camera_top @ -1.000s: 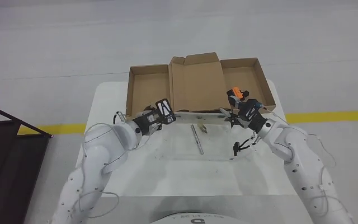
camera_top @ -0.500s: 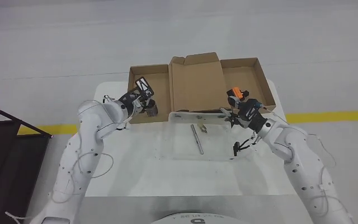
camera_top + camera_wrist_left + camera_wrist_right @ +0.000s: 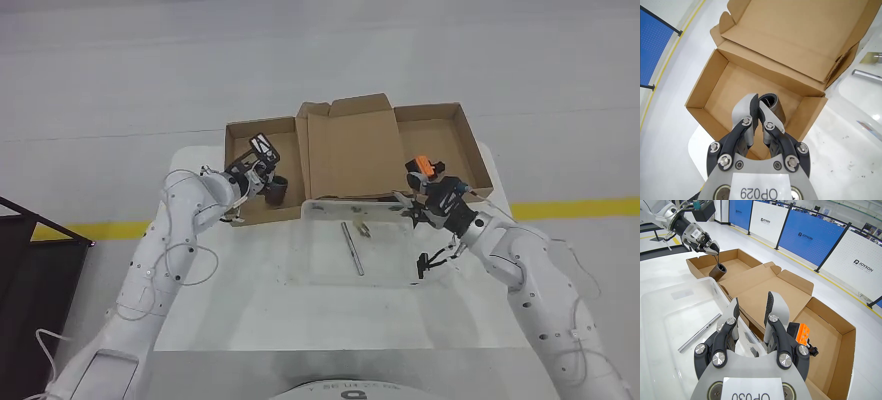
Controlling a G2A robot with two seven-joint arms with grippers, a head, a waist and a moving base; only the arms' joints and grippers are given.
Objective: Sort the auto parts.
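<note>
My left gripper (image 3: 268, 181) (image 3: 757, 97) is shut on the rim of a dark metal sleeve (image 3: 279, 188) (image 3: 777, 109). The sleeve hangs tilted just over the near end of the cardboard box's left compartment (image 3: 247, 158) (image 3: 728, 81). From the right wrist view the sleeve (image 3: 717, 271) dangles from the left gripper (image 3: 714, 250). My right gripper (image 3: 413, 205) (image 3: 753, 303) stands open and holds nothing, above the seam between the clear tray (image 3: 310, 272) (image 3: 653, 298) and the box's right compartment. An orange part (image 3: 423, 165) (image 3: 803, 333) lies in that compartment.
A steel rod (image 3: 353, 248) (image 3: 699, 332) and a small pale piece (image 3: 363, 230) lie in the clear tray. The box's raised middle flap (image 3: 350, 150) separates its two compartments. White tabletop (image 3: 200, 300) surrounds the tray.
My left arm has carried the sleeve from the tray's left corner back and leftward to above the box's left compartment. The right arm has stayed still.
</note>
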